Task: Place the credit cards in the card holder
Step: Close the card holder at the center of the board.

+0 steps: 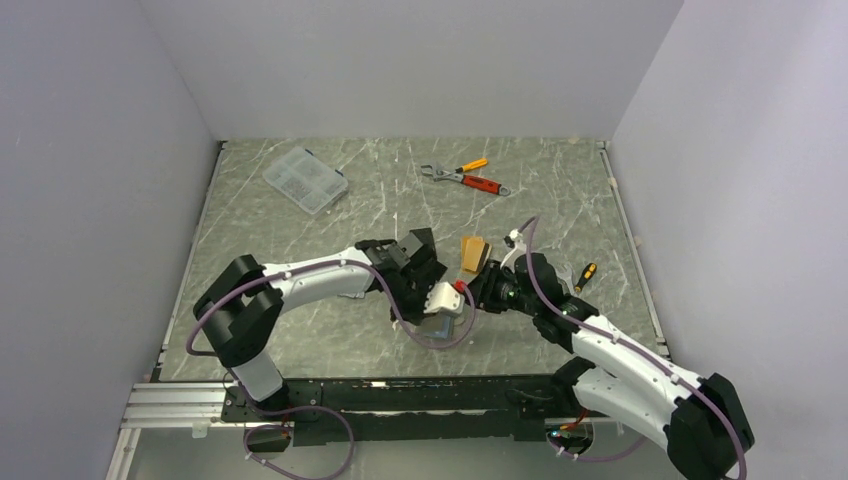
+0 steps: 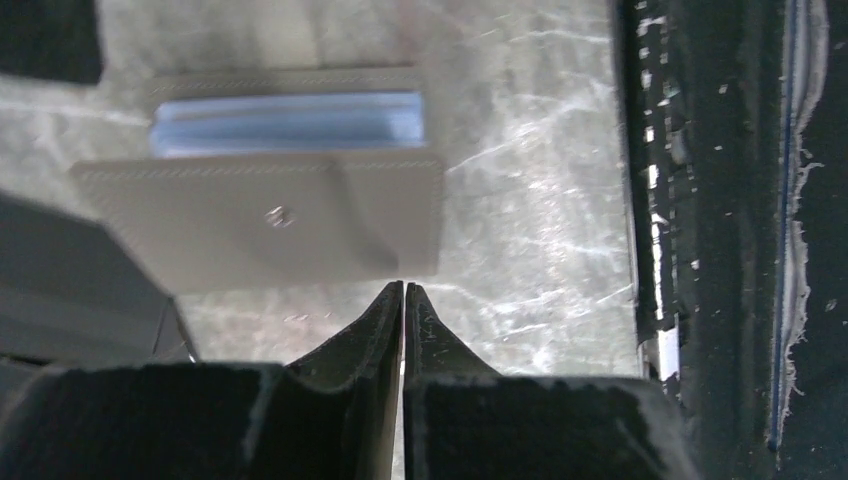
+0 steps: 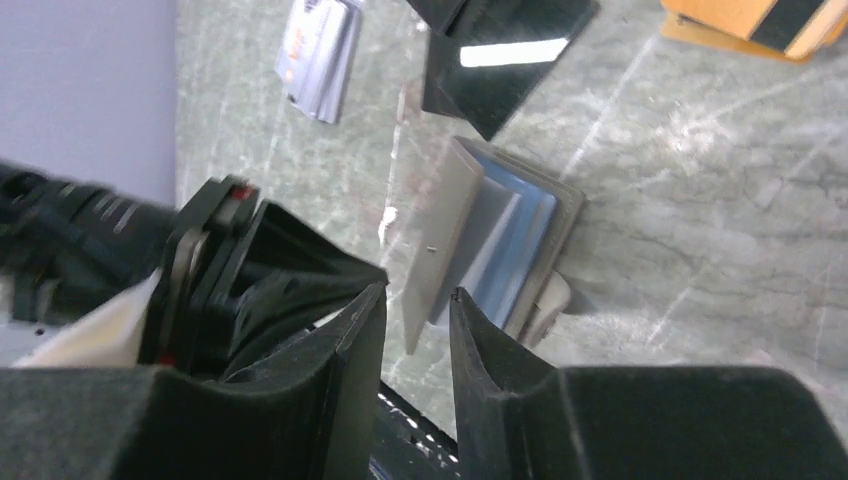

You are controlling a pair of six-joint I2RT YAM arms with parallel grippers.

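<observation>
Hovering close over the card holder (image 3: 500, 245), half open on the desk (image 3: 700, 200) with blue slots showing. Clenched on nothing: left tool (image 2: 403, 290), tips just short of the flap; slightly parted and empty: right tool (image 3: 415, 300). Likely to skid the card holder or fold it closed if nudged by those clenched tips. Loose on the desk beyond: black card (image 3: 500, 50), orange-gold cards (image 3: 740, 15), silvery cards (image 3: 320, 50); hard to pinch flat, prone to sliding away.

Cannot see much of the card holder (image 1: 443, 326) from above, mostly covered by the left arm (image 1: 330, 275). Cropped at the right wrist picture's edge: orange-gold cards (image 3: 745, 15), black card (image 3: 510, 50), silvery-grey cards (image 3: 320, 55), print too blurred to read.
</observation>
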